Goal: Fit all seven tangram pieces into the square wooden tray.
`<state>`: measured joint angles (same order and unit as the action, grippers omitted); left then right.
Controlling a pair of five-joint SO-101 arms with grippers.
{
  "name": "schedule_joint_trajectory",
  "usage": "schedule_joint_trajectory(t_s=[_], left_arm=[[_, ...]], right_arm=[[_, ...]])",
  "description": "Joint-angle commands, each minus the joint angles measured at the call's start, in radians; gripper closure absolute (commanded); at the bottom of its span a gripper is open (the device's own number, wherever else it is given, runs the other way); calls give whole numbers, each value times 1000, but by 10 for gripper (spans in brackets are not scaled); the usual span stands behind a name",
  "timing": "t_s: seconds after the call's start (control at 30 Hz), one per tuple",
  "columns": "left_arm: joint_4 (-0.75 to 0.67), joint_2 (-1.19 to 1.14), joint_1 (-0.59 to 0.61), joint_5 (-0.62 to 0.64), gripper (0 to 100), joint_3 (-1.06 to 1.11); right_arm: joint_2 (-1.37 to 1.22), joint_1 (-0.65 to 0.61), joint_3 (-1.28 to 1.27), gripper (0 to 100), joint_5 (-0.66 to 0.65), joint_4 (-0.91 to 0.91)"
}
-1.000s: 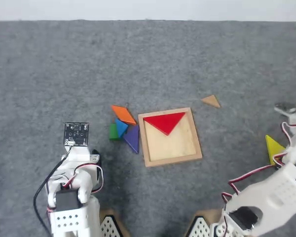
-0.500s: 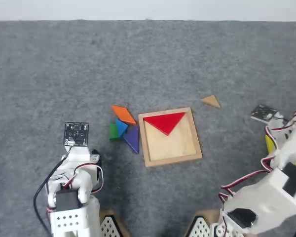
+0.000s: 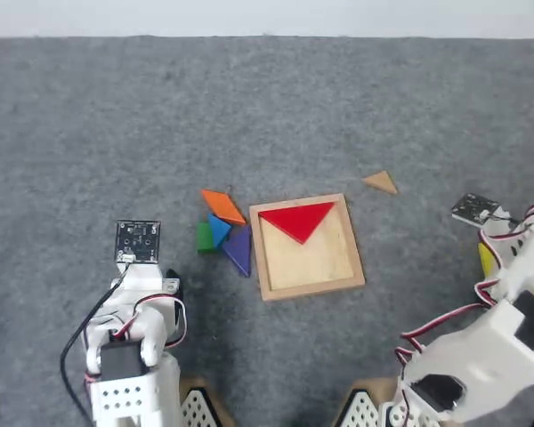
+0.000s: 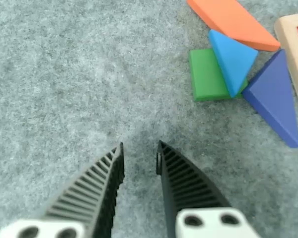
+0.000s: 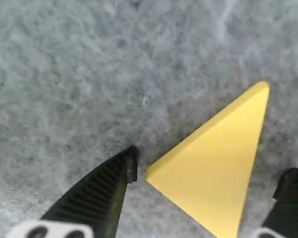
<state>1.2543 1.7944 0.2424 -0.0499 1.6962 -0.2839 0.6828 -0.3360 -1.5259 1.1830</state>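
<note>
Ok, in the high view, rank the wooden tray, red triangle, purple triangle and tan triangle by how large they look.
1. wooden tray
2. red triangle
3. purple triangle
4. tan triangle
All lie flat at a similar distance from the camera, so the order looks safe.

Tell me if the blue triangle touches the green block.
Touching. The left wrist view shows the blue triangle overlapping the green block with no gap.
</note>
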Motion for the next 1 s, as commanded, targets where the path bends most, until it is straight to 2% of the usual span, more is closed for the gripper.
schedule_joint_trajectory(t_s=[0.0,0.2,0.47,0.7,0.83,0.97], left_arm=[[6,23,3,11,900,-12],[6,23,3,11,900,-12],[6,23,3,11,900,-12],[6,23,3,11,900,-12],[6,23,3,11,900,-12],[6,23,3,11,900,-12]], right_arm=[[-21,15,60,590,-18,-8],[-35,16,68,737,-40,-8],[-33,18,87,724,-58,47],[-39,18,121,730,129,41],[-31,18,121,807,226,41],[-27,18,121,789,253,50]])
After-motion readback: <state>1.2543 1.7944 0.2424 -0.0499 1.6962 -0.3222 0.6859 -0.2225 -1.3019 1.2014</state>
